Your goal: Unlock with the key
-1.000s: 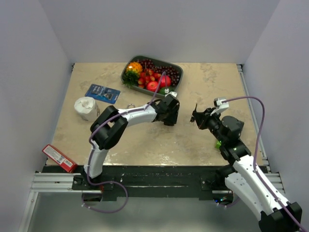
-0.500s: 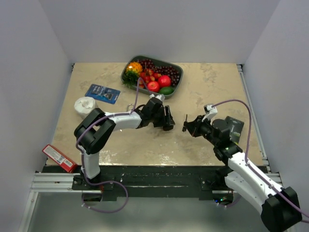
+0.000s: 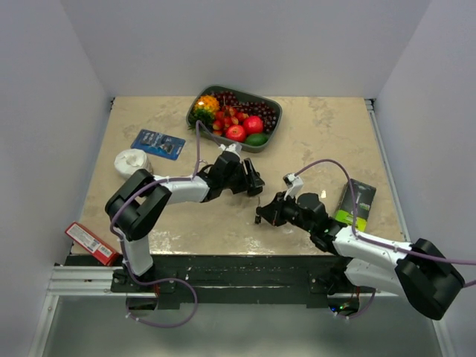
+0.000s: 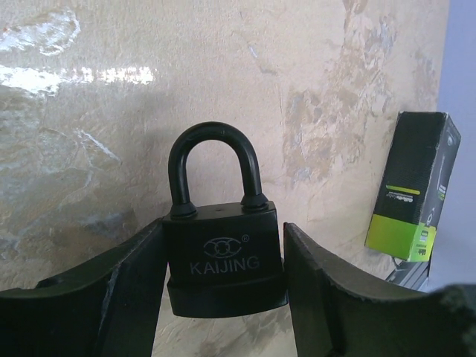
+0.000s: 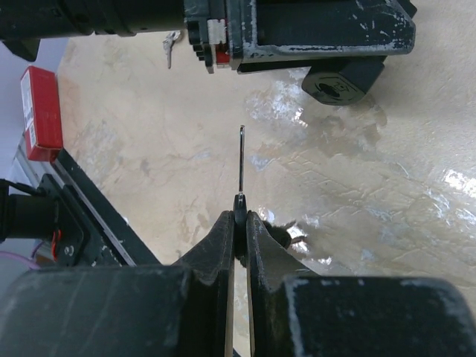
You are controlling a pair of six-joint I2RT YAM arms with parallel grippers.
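Left claw (image 3: 253,183) is clamping the padlock (image 4: 222,256) by its body, fingers spread partway around it, holding it over the middle of the counter (image 3: 320,134). Right claw (image 5: 239,223) is pinching the key (image 5: 241,167) tight, blade forward. I'd be squaring that blade to the padlock's underside before pushing.

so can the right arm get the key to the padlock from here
Probably yes. Only bare table lies between the key, pinched in the right fingers, and the padlock in the left fingers. It needs lining up with the lock first.
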